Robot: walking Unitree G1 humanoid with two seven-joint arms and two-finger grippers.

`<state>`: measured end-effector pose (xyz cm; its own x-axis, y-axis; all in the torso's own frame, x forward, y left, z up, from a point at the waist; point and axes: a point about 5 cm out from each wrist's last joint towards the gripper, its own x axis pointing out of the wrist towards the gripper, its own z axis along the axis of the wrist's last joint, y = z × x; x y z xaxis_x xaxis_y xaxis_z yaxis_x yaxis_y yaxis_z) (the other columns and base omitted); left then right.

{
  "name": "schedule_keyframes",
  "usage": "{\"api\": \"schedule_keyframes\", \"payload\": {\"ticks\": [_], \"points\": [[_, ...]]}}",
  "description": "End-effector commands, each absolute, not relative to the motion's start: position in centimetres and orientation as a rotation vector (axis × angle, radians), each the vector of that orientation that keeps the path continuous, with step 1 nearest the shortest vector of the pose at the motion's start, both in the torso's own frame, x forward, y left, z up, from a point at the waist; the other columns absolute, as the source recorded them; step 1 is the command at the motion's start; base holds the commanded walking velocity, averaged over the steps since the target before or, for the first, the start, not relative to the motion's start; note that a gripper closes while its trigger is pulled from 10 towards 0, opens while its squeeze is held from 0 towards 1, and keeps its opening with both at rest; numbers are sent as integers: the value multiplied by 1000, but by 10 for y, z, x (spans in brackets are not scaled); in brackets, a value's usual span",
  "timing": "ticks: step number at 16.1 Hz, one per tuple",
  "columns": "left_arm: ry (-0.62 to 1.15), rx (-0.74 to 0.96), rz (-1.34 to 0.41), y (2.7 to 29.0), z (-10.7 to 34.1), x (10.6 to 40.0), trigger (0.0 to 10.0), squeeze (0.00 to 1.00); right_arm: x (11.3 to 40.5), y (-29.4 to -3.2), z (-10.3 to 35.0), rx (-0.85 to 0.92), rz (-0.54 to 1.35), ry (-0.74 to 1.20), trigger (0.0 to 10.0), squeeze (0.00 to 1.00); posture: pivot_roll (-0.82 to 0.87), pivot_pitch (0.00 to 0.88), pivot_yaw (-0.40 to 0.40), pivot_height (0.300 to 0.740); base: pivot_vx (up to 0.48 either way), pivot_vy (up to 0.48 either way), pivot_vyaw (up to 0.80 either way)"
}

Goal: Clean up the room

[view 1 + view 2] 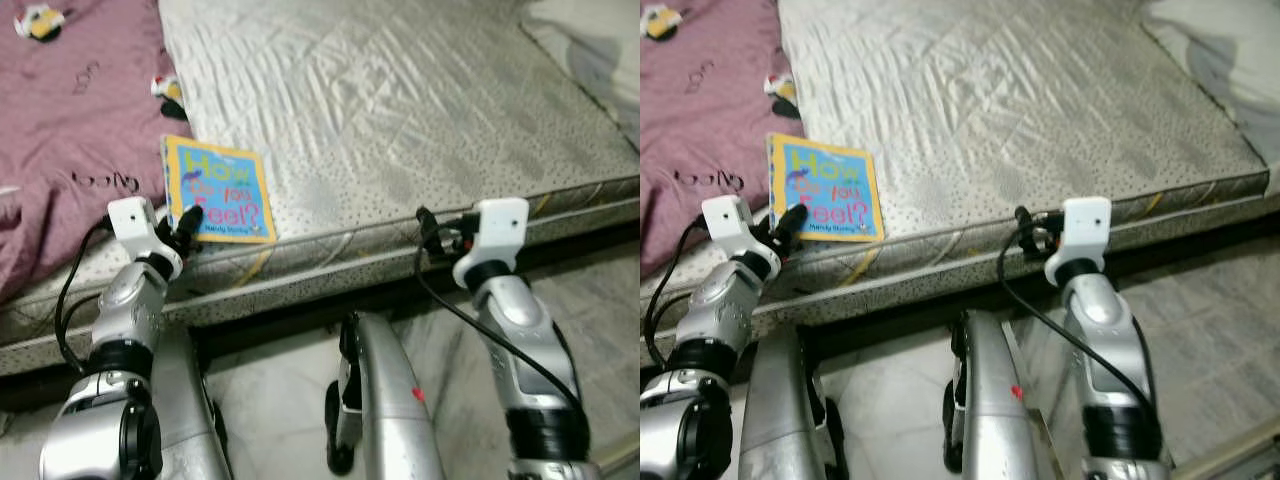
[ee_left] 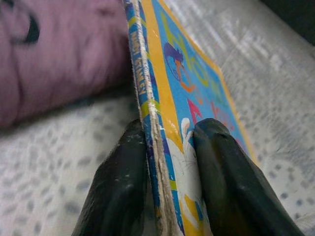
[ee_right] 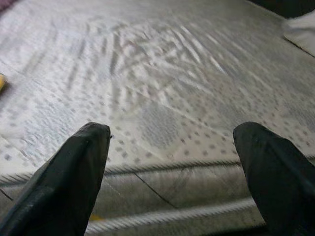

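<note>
A blue and yellow children's book lies on the grey mattress, close to its front edge and beside a mauve blanket. My left gripper is shut on the book's near corner; in the left wrist view both black fingers pinch the book by its cover and spine edge. My right gripper hovers at the mattress's front edge, further right. Its fingers stand wide apart with only mattress between them.
The mauve blanket covers the left part of the bed, with a small black and yellow figure printed at its edge and another at the far left. A white pillow lies at the far right. Pale tiled floor runs below the bed.
</note>
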<state>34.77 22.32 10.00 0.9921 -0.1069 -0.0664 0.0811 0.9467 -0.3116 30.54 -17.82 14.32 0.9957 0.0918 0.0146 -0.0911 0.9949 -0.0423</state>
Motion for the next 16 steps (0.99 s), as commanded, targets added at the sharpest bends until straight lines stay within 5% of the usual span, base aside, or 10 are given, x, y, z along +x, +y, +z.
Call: {"api": "schedule_keyframes", "payload": {"ticks": [1, 9, 16], "points": [[43, -286, -89, 230, 108, 349, 0, 0, 308, -177, 140, -43, 82, -20, 10000, 0, -15, 57, -82, 502, 0, 0, 0], [-309, -130, -23, 256, 177, 343, 0, 0, 330, -161, 138, -5, 57, -83, 10000, 0, 62, 0, -27, 502, 0, 0, 0], [-406, 83, -156, 221, 194, 303, 0, 0, 335, -146, 133, 112, 90, -106, 10000, 0, 113, 0, -16, 502, 0, 0, 0]]}}
